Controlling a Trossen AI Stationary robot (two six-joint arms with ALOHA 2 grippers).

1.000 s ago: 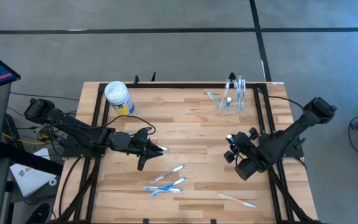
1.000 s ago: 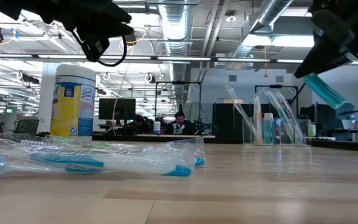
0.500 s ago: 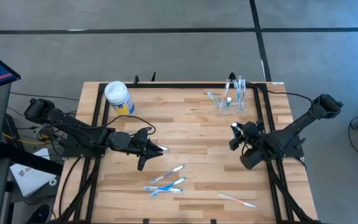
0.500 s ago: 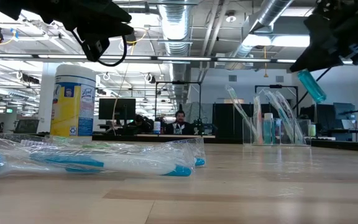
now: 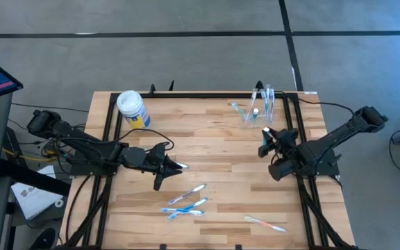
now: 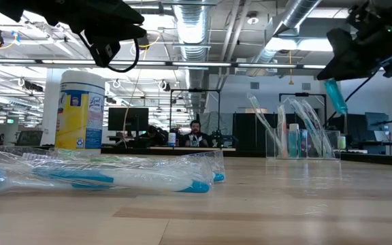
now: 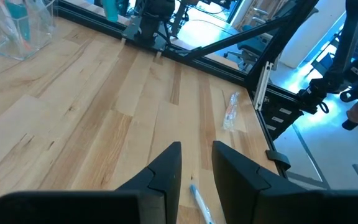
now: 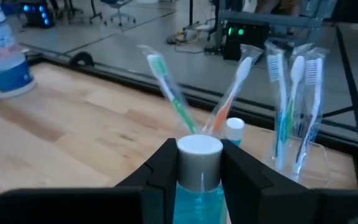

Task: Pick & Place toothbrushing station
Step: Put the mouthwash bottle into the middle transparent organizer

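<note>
The toothbrushing station, a clear cup (image 5: 259, 112) holding several toothbrushes, stands on its base at the table's far right; it also shows in the low view (image 6: 298, 136) and the right wrist view (image 8: 291, 155). My right gripper (image 5: 268, 139) hovers just on the near side of it, shut on a teal bottle (image 6: 334, 95) with a white cap (image 8: 199, 145). My left gripper (image 5: 179, 167) hangs over the table's left middle, its fingers (image 7: 166, 171) a little apart and empty. My right gripper pinches the teal bottle between its two fingers, one on each side of its upper part just below the white cap (image 8: 199, 180). The fingers point toward the table's far edge. The bottle hangs below them, cap up, nearly upright, clear of the table.
A white-lidded yellow-and-blue canister (image 5: 132, 107) stands at the far left. Wrapped toothbrushes (image 5: 186, 201) lie near the front middle, and one more (image 5: 264, 223) at the front right. A black frame (image 5: 207, 94) runs along the table's edges. Bare wood lies between the arms.
My right gripper has moved toward the table's far edge, closer to the clear cup, carrying the teal bottle. The bottle has tipped from a slant to nearly upright and stays clear of the table.
</note>
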